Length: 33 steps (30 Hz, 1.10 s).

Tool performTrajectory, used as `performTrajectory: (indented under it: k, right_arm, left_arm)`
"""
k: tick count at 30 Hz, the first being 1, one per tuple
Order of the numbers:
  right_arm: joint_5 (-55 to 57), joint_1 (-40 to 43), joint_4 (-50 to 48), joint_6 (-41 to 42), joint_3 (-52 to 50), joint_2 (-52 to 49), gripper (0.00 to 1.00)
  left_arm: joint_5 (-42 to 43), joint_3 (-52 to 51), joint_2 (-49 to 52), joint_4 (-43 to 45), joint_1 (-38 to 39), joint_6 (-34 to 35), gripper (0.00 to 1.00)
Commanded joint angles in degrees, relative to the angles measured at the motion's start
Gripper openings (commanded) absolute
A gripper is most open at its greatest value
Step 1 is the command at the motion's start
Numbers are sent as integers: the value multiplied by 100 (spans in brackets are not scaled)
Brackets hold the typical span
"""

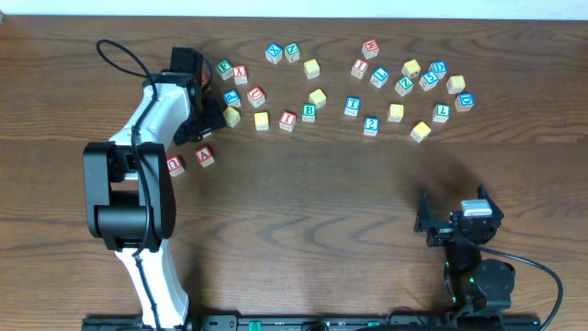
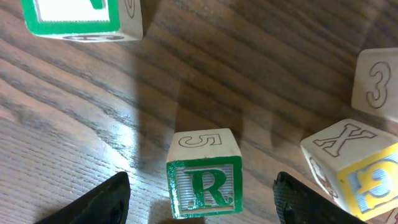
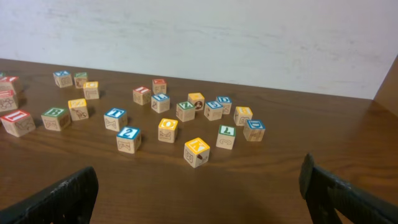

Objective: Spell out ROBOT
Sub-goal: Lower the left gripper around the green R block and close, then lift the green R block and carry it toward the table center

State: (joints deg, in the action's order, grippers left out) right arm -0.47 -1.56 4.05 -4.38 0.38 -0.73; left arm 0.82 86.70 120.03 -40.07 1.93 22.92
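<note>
Apparently picking the first letter: the left claw (image 2: 204,202) hangs part open, empty, straddling the green-lettered wooden R block (image 2: 205,186) on the brown wooden desk (image 2: 68,137), far left. Next: lower, close squarely.

The green R block (image 2: 204,185) stands upright, 5 on one side.

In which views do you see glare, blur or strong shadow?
Left wrist: R block sharp, pale sheen on the table left of it, left gripper fingers dark and soft. Overhead: mostly even light, broad dark shadow on the table by the right gripper, letters on the blocks mostly too small to read. Right wrist: far blocks fairly sharp, right gripper fingers blurred at the bottom corners.
</note>
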Motion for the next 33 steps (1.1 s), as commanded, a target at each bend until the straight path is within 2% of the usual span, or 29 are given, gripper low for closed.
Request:
performTrajectory:
  k: [1, 7, 12, 19, 26, 33]
  right_arm:
    - [-33, 39, 26, 68, -7, 2, 99]
    - [-33, 39, 24, 68, -7, 2, 99]
    - [-31, 39, 24, 68, -7, 2, 99]
    - [-33, 39, 26, 68, -7, 2, 99]
    - [-31, 39, 24, 68, -7, 2, 99]
    - [-33, 39, 26, 68, -7, 2, 99]
  left_arm:
    - [-131, -81, 59, 33, -24, 9, 73]
    - [-131, -87, 59, 81, -24, 11, 72]
    - [-131, -87, 59, 74, -24, 11, 54]
    - [-131, -87, 59, 74, -24, 11, 53]
    - [-131, -87, 59, 72, -24, 11, 35]
    - [-129, -87, 59, 72, -24, 11, 35]
